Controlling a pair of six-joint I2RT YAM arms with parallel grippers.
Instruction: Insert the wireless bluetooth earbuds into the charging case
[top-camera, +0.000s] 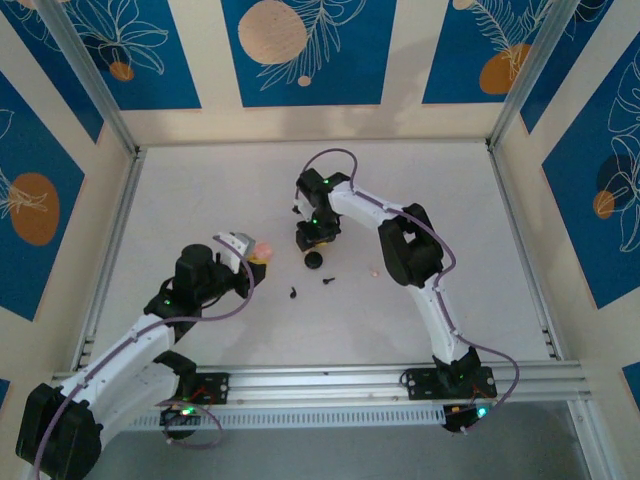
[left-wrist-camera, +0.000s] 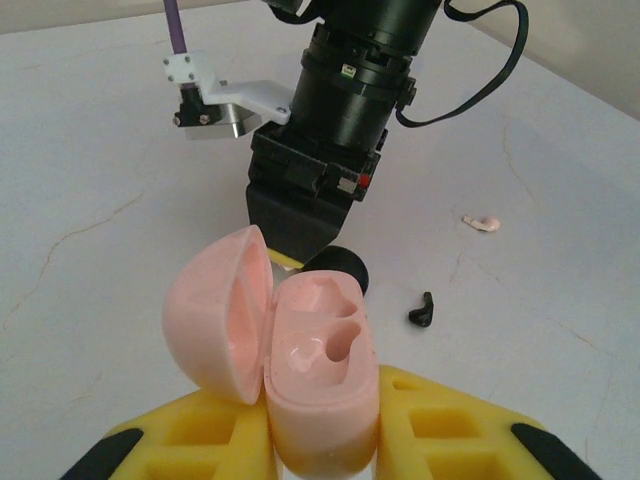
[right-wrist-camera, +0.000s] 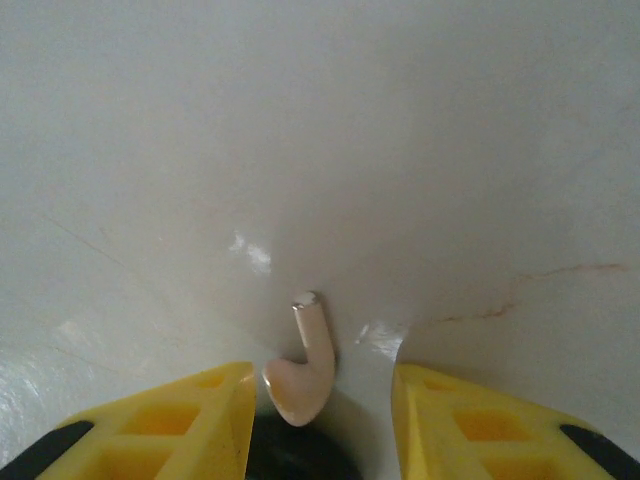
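My left gripper (left-wrist-camera: 318, 410) is shut on the pink charging case (left-wrist-camera: 312, 345), whose lid (left-wrist-camera: 215, 310) stands open to the left with both sockets bare. It shows in the top view too, the left gripper (top-camera: 256, 252) left of centre. My right gripper (right-wrist-camera: 322, 385) points down at the table, open, with a pink earbud (right-wrist-camera: 300, 375) with a metal-tipped stem lying between its fingers, close to the left one. From above, the right gripper (top-camera: 315, 240) hangs just behind a black round disc (top-camera: 314, 260). Two tiny black earbuds (top-camera: 293, 293) (top-camera: 327, 279) lie on the table; one black earbud (left-wrist-camera: 422, 310) is right of the case.
A second small pink piece (left-wrist-camera: 483, 222) lies on the white table (top-camera: 200, 200) to the right. The black disc (left-wrist-camera: 342, 268) sits between the case and the right arm's wrist (left-wrist-camera: 340, 110). Aluminium rails (top-camera: 350, 382) and patterned walls bound the table.
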